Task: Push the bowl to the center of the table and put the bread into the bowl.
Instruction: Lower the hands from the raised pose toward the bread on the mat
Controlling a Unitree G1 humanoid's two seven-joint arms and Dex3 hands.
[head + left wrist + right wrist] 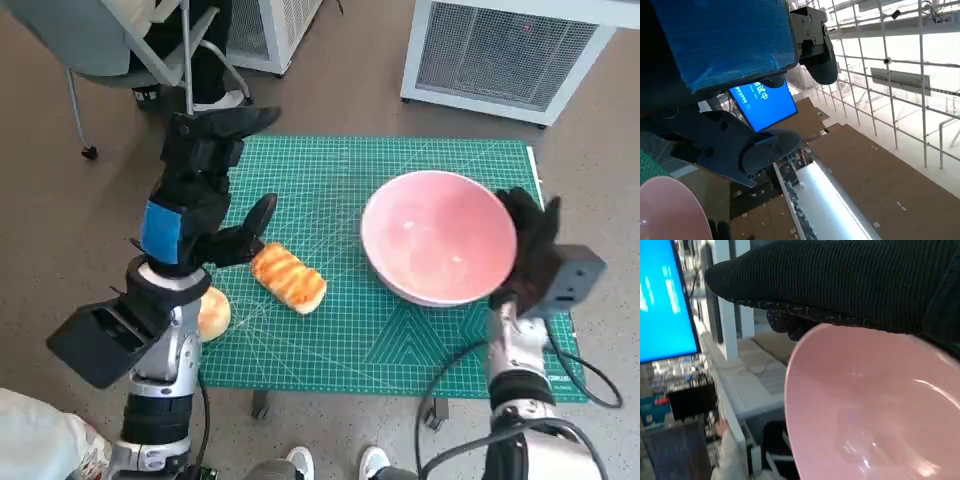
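A round bun (pixel 213 312) lies beside the bread (pixel 288 279).

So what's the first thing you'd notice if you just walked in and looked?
The big pink bowl on the right side of the green mat, with the gloved right hand against its outer rim. Next, the golden bread near the mat's left side, just by the open left hand.

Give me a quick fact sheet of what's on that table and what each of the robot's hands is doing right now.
surface: green cutting mat
bowl: pink bowl, empty, right of the mat's centre
bread: striped bread, lying on the mat left of the bowl
left hand: left hand, raised above the bread, fingers apart, holding nothing
right hand: right hand, against the bowl's outer right side
other: round bun at the mat's left edge
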